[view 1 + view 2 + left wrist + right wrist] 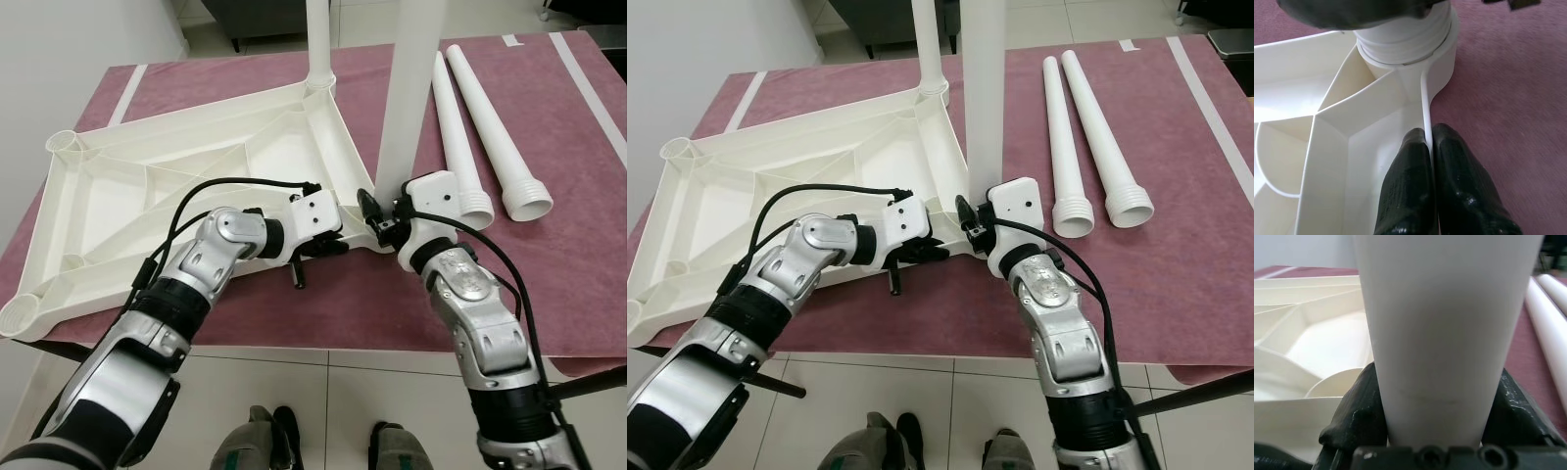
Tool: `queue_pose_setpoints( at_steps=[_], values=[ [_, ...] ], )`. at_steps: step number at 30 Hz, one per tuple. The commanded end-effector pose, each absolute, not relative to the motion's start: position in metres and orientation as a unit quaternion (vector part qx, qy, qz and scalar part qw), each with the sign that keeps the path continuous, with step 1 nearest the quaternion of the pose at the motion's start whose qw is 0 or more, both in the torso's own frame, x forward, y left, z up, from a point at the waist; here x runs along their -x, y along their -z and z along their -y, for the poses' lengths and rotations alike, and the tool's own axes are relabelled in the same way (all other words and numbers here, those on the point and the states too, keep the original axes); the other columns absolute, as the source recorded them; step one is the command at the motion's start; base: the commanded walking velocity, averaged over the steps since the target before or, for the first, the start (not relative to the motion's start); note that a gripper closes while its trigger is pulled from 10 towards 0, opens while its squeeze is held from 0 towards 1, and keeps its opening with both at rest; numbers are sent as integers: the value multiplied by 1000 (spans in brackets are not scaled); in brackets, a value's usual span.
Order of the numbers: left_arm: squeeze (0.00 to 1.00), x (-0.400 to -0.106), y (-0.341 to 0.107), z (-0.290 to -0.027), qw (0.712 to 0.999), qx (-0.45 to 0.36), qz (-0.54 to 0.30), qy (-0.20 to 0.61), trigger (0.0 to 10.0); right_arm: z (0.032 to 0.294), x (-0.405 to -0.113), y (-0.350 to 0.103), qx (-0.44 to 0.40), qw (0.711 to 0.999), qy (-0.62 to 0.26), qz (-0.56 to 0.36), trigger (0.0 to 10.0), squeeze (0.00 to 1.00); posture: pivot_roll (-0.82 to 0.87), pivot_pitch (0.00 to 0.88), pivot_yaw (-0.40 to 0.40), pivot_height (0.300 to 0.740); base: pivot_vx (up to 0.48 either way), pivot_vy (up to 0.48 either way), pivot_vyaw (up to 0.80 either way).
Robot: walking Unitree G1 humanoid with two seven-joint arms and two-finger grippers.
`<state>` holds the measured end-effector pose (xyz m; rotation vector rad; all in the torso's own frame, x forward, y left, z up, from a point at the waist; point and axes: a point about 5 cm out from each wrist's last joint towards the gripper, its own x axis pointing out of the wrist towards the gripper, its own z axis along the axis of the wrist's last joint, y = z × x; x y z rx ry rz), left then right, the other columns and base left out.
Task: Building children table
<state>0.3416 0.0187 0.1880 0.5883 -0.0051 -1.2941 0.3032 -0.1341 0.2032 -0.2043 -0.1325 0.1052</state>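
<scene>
A white plastic table top (pixel 147 186) lies upside down on a maroon-covered surface (pixel 558 274). One white leg (pixel 318 39) stands in its far corner socket. A second white leg (pixel 409 98) stands upright at the near right corner socket (pixel 1405 44), and my right gripper (pixel 1435 406) is shut on its lower part, a black finger (pixel 1359 406) on each side. My left gripper (pixel 1429 147) is shut on the table top's thin rim (pixel 1426 98) just beside that socket. Two more legs (pixel 453 127) (pixel 497 127) lie loose to the right.
Open round sockets sit at the table top's left corners (pixel 67 144) (pixel 20 315). The covered surface ends at its front edge (pixel 392 348), with tiled floor and my feet (pixel 265 441) below. White tape strips (pixel 588 88) cross the cover at the right.
</scene>
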Motion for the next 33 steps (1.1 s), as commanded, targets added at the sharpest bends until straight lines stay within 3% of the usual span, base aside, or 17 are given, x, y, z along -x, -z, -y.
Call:
queue_pose_setpoints(
  at_steps=[1,4,5,6,7,8,9,10,11,12,13,14,21,23,27,33],
  values=[
    [0,-341,-226,-3,756,-283,89,583,10000,145,-305,-158,113,992,7,-53,0,0,-60,183,193,740,0,0,0],
    [0,-341,-227,3,758,-281,91,582,10000,138,-306,-163,96,995,25,-34,0,0,-63,184,195,740,0,0,0],
    [0,-340,-227,2,754,-281,94,586,10000,135,-305,-170,86,996,17,-12,4902,0,-63,184,195,740,0,0,0],
    [0,-340,-227,2,754,-281,94,586,10000,135,-305,-170,86,996,17,-12,4902,0,-63,184,195,740,0,0,0],
    [0,-339,-227,1,752,-282,95,589,10000,134,-305,-175,79,997,9,3,8314,0,-63,184,195,740,0,0,0],
    [0,-339,-227,1,752,-282,95,589,10000,134,-305,-175,79,997,9,3,8314,0,-63,184,195,740,0,0,0],
    [0,-338,-227,-2,750,-283,97,590,10000,133,-305,-182,74,997,-1,26,10000,153,-63,184,195,740,0,0,0],
    [0,-338,-227,-2,750,-283,97,590,10000,133,-305,-182,74,997,-1,26,10000,153,-63,184,195,740,0,0,0],
    [0,-337,-227,-5,749,-284,100,591,10000,131,-305,-189,68,996,-26,49,10000,1000,-61,184,195,740,0,0,0],
    [0,-336,-227,-9,747,-284,103,592,10000,128,-303,-199,59,993,-60,79,10000,1000,-61,184,195,740,0,0,0],
    [0,-335,-228,-13,744,-285,107,595,10000,127,-301,-209,57,989,-92,102,10000,71,-61,184,195,740,0,0,0],
    [0,-333,-228,-16,739,-286,110,600,10000,126,-299,-217,56,984,-120,121,10000,0,-56,184,191,740,0,0,0],
    [0,-322,-225,-40,715,-301,110,621,10000,134,-286,-242,84,955,-239,156,10000,0,-55,184,187,740,0,0,0],
    [0,-322,-225,-40,715,-301,110,621,10000,134,-286,-242,84,955,-239,156,10000,0,-55,184,187,740,0,0,0],
    [0,-308,-220,-64,676,-319,91,658,10000,137,-271,-241,124,916,-362,122,10000,0,-50,182,181,740,0,0,0],
    [0,-310,-219,-83,677,-332,73,653,10000,131,-256,-228,144,874,-456,85,10000,0,-44,176,173,740,0,0,0]
  ],
)
